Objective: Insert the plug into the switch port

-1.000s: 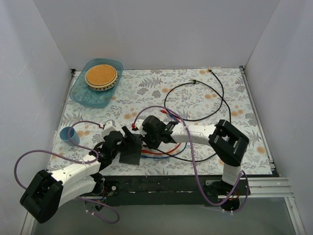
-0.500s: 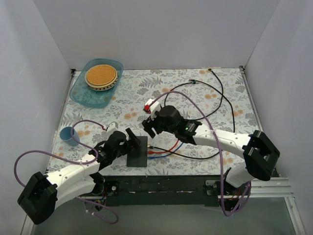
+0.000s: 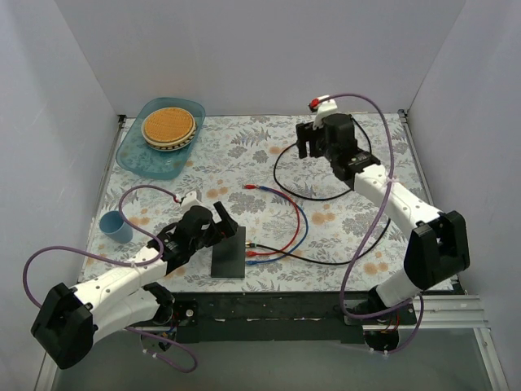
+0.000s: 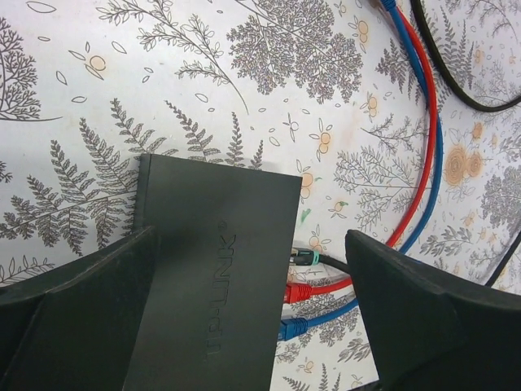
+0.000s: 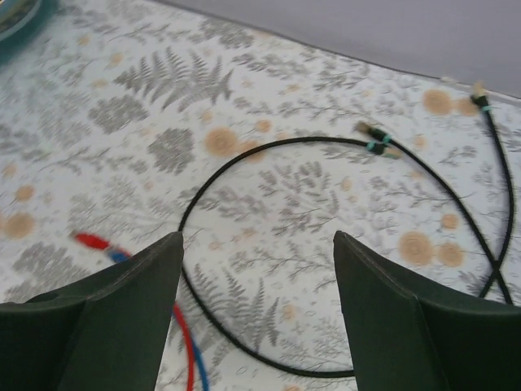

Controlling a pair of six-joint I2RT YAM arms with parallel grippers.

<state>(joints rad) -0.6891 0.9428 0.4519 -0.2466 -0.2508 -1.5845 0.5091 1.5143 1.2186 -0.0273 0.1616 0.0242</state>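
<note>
Two grippers are mine, and both stand spread wide with nothing pinched between their fingers. My left gripper (image 4: 251, 240) hangs low over the switch (image 4: 213, 269). From its wrist view one finger sits over the box's left edge and the other stands off past its socket side, but I cannot tell whether either finger touches the box. The switch lies flat on the floral mat (image 3: 244, 147), near the front edge and just ahead of my left arm.

Three plugs sit side by side in its row of sockets: a black plug (image 4: 305, 258) with a greenish collar, then a red plug (image 4: 298, 292), then a blue plug (image 4: 291, 328). The red cable (image 4: 425, 147) and the blue cable (image 4: 438, 155) run together away from the switch in a curve across the mat.

My right gripper (image 5: 258, 244) is raised near the far wall, well apart from the switch, and looks down on a loose black cable loop (image 5: 190, 210). One teal-banded connector (image 5: 374, 137) of that loop lies free on the mat.

At the far left corner stands a translucent blue tray (image 3: 130, 155) holding a round woven-looking plate (image 3: 168, 126). A small blue cup (image 3: 114, 226) stands by the left edge.
</note>
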